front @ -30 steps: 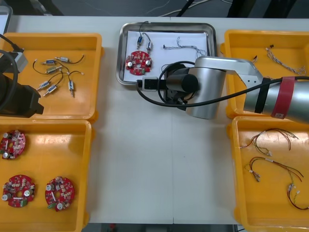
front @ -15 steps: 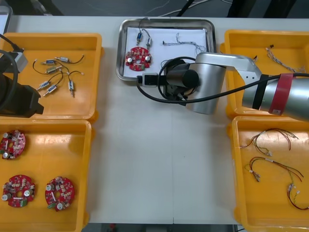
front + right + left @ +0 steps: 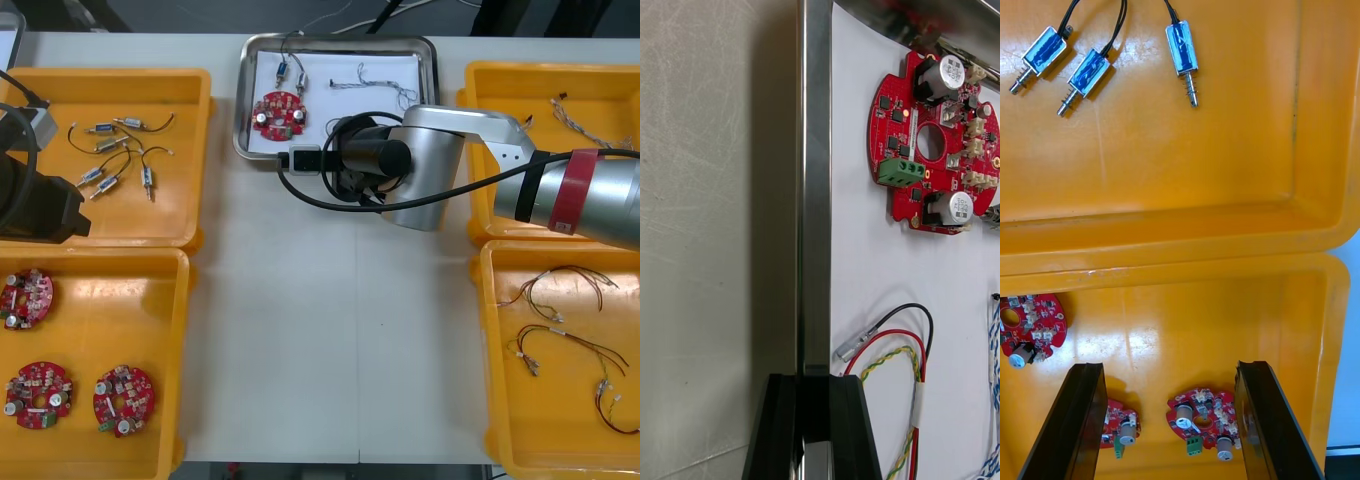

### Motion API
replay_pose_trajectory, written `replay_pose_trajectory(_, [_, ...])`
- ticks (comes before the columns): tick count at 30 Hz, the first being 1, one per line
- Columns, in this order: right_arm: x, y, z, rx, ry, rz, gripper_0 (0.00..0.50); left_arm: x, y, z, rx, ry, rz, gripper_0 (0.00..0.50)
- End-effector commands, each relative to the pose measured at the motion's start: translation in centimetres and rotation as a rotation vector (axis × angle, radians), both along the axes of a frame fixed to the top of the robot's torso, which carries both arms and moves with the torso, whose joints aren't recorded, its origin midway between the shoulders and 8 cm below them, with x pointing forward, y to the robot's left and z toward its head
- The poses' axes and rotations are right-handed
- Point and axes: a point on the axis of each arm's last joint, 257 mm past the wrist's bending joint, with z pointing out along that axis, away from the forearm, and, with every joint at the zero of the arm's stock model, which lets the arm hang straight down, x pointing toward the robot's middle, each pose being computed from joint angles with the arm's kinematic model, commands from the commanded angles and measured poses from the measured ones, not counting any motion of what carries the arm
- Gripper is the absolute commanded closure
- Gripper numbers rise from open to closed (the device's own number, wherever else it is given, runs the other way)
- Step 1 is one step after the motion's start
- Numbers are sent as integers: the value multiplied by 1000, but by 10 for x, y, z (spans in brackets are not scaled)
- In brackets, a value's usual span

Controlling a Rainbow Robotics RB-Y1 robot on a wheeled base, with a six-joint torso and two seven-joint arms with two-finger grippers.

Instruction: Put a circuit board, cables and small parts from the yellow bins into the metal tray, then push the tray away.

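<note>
Loading looks complete: the metal tray (image 3: pixel 243 100) holds a red circuit board (image 3: pixel 279 113), small metal parts (image 3: pixel 291 72), a blue and white cable (image 3: pixel 375 80) and a red and yellow cable (image 3: pixel 899 360). The right gripper (image 3: pixel 812 384) has its fingers closed on the tray's near rim. The tray sits between the far bins, close to the table's far edge. I judge the push underway; only finishing it remains. The left gripper (image 3: pixel 1169 367), fingers apart and empty, is parked over the near left yellow bin (image 3: pixel 1225 322).
</note>
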Motion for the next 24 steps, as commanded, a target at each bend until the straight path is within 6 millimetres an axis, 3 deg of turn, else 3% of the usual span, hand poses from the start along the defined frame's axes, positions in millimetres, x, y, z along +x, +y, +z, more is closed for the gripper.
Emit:
replay_pose_trajectory(1, [8,30,47,13,-82,63,500,-1,-1,5,9,-23,-25,0])
replay_pose_trajectory(4, [8,30,47,9,-83,65,500,-1,-1,5,9,-23,-25,0])
replay_pose_trajectory(5, [8,29,48,8,-84,65,439,-1,-1,5,9,-23,-25,0])
replay_pose_trajectory(7, [8,29,48,6,-85,65,368,-1,-1,5,9,-23,-25,0])
replay_pose_trajectory(8, [8,29,48,5,-84,64,305,-1,-1,5,9,-23,-25,0])
replay_pose_trajectory(10, [9,28,47,3,-86,64,113,-1,-1,5,9,-23,-25,0])
replay_pose_trajectory(12, [9,28,48,0,-87,66,2,-1,-1,5,9,-23,-25,0])
replay_pose_trajectory(24, [1,14,43,-56,-67,23,0,-1,-1,5,9,-23,-25,0])
